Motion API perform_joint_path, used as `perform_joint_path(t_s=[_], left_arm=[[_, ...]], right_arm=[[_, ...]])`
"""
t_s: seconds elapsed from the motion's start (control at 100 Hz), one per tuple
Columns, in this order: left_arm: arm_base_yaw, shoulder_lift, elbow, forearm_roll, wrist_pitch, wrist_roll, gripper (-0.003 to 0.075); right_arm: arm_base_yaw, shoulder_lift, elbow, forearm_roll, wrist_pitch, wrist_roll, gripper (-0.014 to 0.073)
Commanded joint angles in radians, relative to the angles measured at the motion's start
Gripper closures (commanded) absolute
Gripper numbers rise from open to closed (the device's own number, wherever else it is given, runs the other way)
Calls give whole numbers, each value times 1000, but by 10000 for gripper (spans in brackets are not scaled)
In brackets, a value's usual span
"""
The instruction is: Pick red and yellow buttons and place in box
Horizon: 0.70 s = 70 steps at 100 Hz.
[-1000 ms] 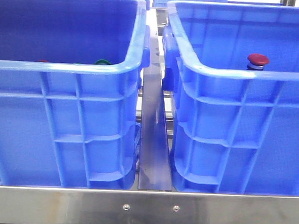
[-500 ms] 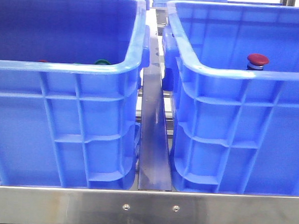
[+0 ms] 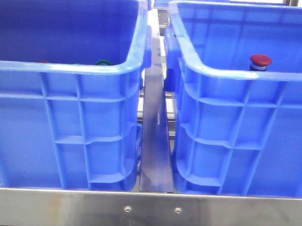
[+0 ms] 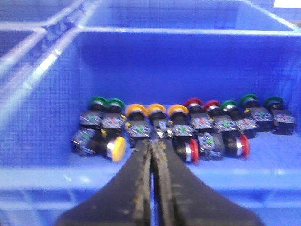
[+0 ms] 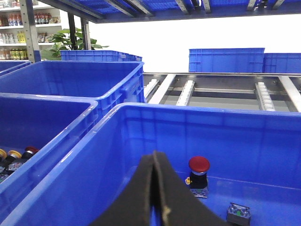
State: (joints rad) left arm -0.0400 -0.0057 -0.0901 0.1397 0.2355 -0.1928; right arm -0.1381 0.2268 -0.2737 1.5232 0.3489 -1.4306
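Crates: you have two large blue crates side by side in the front view, the left crate (image 3: 64,113) and the right crate, the box (image 3: 247,129); a steel rail (image 3: 154,139) runs between them.
Left crate contents: count four yellow buttons (image 4: 136,110), three standing in the row and one lying on its side; four red buttons (image 4: 193,103), two standing and two tipped over; five green buttons (image 4: 98,101) at the row's two ends.
Left gripper (image 4: 152,147): fingers pressed together, holding nothing; the yellow row sits just beyond its tips, apart from them.
Box contents: one dark red button (image 5: 199,165) stands upright; a small grey block (image 5: 237,213) lies near it.
Right gripper (image 5: 154,162): fingers closed and empty; the red button stands just beside the tips, not touching.
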Motion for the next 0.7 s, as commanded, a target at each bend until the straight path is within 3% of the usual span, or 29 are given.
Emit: perform_joint_path(t_s=[0.0,0.08,0.13,0.37,0.69], left_arm=[[2,-30,45,-33,-166,42,741],[4,-30,113,-99,-249,95,741],[6,-30,107,-114,-184,102,741],[81,-30,110,-114,-225,118,741],[80,-30,109,-114,-225,118,741]], right_arm=[[-1,7,-25,25,1,-2,645],[-1,7,-25,25,1,-2,645],[-1,7,-25,25,0,-2,645],[-1,7,-25,25,-1,-2,645],[-1,7,-25,25,-1,-2,645]])
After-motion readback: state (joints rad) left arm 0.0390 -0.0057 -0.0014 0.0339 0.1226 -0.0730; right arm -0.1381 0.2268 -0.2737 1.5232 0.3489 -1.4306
